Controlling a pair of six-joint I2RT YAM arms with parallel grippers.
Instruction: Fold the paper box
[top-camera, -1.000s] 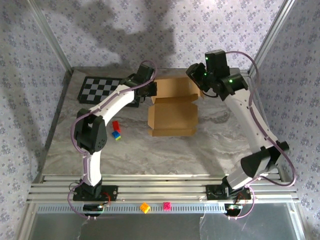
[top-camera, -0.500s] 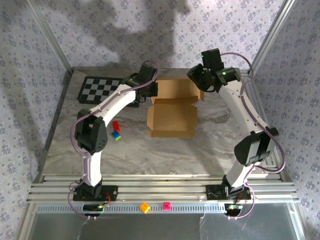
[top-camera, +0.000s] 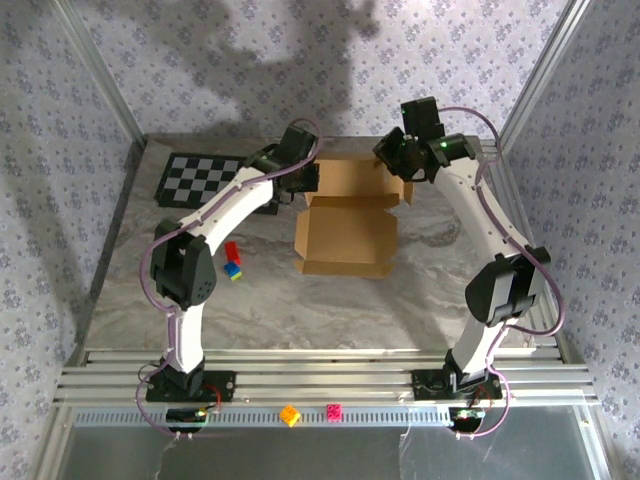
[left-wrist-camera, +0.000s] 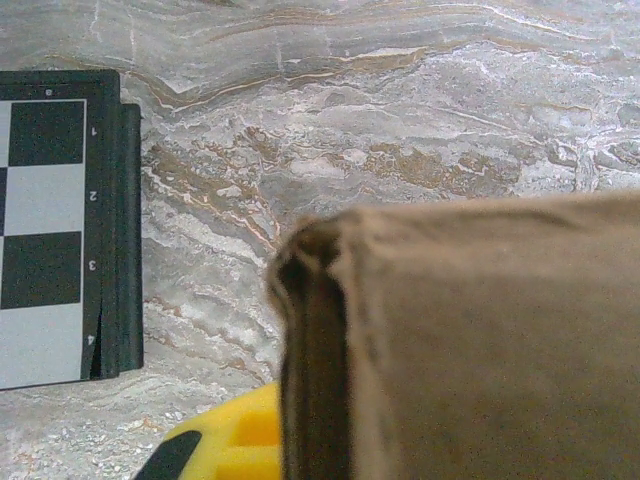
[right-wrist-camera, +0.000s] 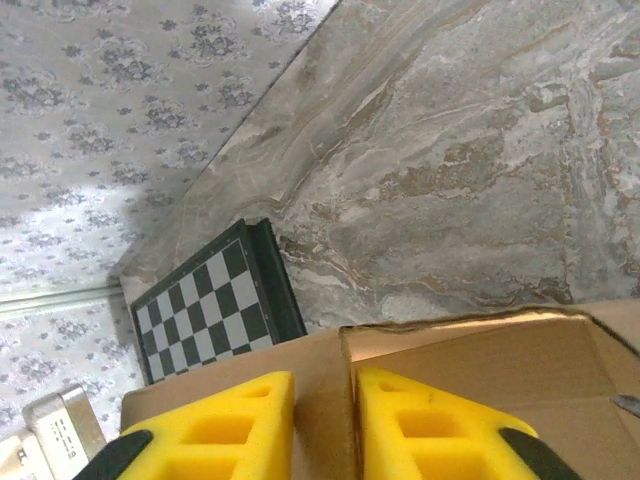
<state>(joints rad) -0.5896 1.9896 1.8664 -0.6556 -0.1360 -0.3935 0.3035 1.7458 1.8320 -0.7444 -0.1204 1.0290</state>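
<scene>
"Right hand (right-wrist-camera: 322, 380) first: how is it set?"

"Narrow, closing on the box (top-camera: 345, 240). From my right wrist I see a cardboard wall standing between my two yellow fingers (right-wrist-camera: 215, 425), and both are closing on it. From above, that hand sits at the right end of the lid panel (top-camera: 350, 178)."

"And the left hand (top-camera: 305, 183)?"

"It is at the left end of the same panel. My left wrist camera has cardboard close up, with one yellow finger just beside its folded edge. The other finger is hidden behind the cardboard, but that hand is clamped on it."

"Where does the box lie?"

"On the marble table (top-camera: 300, 300), toward its far side, between my two arms. Its tray is open and faces up, and the lid panel runs along the tray's far edge."

"Anything near it?"

"A checkerboard mat (top-camera: 200, 178) lies at the far left, to the left of my left hand. A red block (top-camera: 231, 249) and a blue-and-green block (top-camera: 233, 269) lie close together left of the tray, apart from it."
</scene>
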